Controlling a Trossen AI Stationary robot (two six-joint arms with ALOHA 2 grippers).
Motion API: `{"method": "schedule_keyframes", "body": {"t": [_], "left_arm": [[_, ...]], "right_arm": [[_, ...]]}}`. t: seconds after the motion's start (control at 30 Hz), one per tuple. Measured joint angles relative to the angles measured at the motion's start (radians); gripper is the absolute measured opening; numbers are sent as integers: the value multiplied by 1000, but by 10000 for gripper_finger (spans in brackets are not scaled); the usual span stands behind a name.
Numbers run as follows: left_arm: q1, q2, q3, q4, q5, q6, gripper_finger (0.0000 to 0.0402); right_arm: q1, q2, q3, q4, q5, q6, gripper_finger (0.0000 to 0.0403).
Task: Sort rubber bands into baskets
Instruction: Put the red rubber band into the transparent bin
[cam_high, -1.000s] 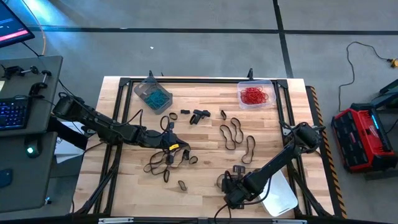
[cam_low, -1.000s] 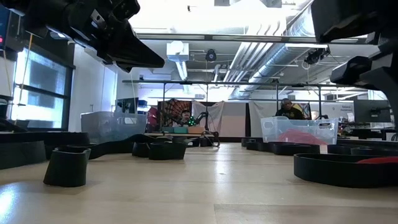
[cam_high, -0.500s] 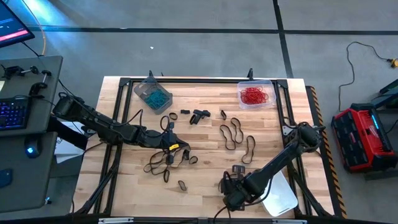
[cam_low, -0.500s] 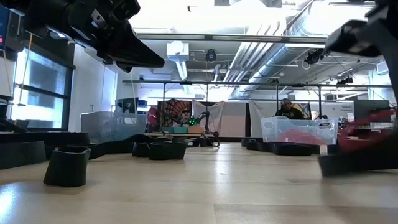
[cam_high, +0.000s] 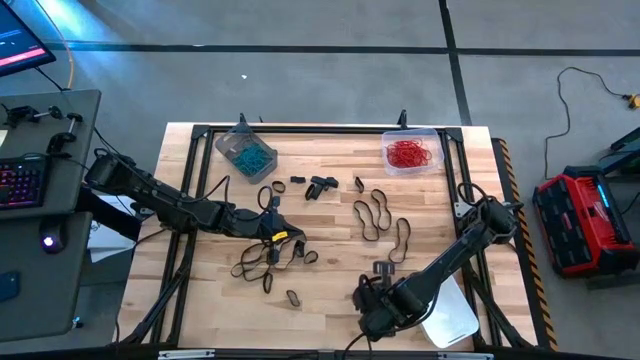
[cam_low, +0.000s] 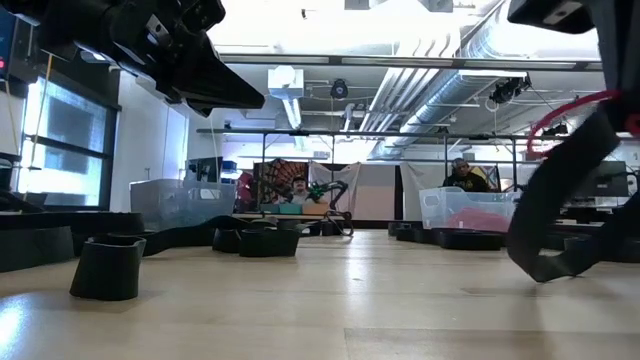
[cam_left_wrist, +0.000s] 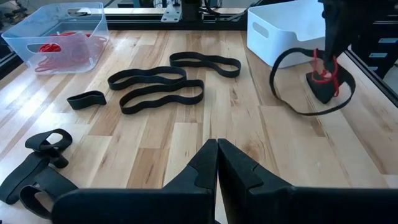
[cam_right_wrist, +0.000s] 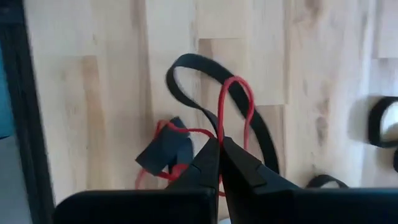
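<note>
My right gripper (cam_high: 368, 298) is shut near the table's front edge, holding a wide black rubber band (cam_low: 560, 215) and a thin red rubber band (cam_right_wrist: 236, 93) tangled with it. My left gripper (cam_left_wrist: 217, 146) hovers shut and empty over a cluster of black bands (cam_high: 265, 262) at the table's left middle. More black bands (cam_left_wrist: 155, 87) lie flat mid-table. The grey-tinted basket (cam_high: 245, 150) holds teal bands. The clear basket (cam_high: 410, 152) holds red ones. The white basket (cam_high: 450, 318) stands beside my right gripper. My right gripper pinches the red band (cam_right_wrist: 220, 132) and the black band's strip (cam_right_wrist: 208, 118) together between its two fingertips, coming from above and pointing down. Both loops hang slack below the fingers, with a small dark piece (cam_right_wrist: 165, 155) caught in the red band. Whether the black loop's low end (cam_low: 545, 272) is still on the table, I cannot tell.
A black metal frame (cam_high: 300, 130) runs around the table's edges. A desk with a keyboard (cam_high: 20, 180) stands left of the table, and a red case (cam_high: 580, 220) sits on the floor at the right. Bare wood shows between the mid-table bands and the front edge.
My right gripper has risen from the table near the front edge, drawing up the black band and the red band. The black band lay flat a second ago and now hangs as an upright loop.
</note>
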Motion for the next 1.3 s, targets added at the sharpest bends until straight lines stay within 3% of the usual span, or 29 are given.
{"method": "schedule_keyframes", "body": {"t": [0.53, 0.73, 0.83, 1.0, 1.13, 1.3], "left_arm": [[0, 0, 0, 0, 0, 0, 3], [0, 0, 0, 0, 0, -3, 3], [0, 0, 0, 0, 0, -9, 3], [0, 0, 0, 0, 0, -9, 3], [0, 0, 0, 0, 0, -9, 3], [0, 0, 0, 0, 0, -9, 3]], "right_arm": [[-20, 0, -4, -55, 91, 27, 2], [-20, 0, -5, -55, 124, 36, 30], [-20, 0, -5, -55, 109, 29, 37], [-19, 0, -5, -56, 100, 17, 5], [-18, 0, -5, -56, 97, 15, 3], [-28, 0, -5, -26, 15, 8, 3]]}}
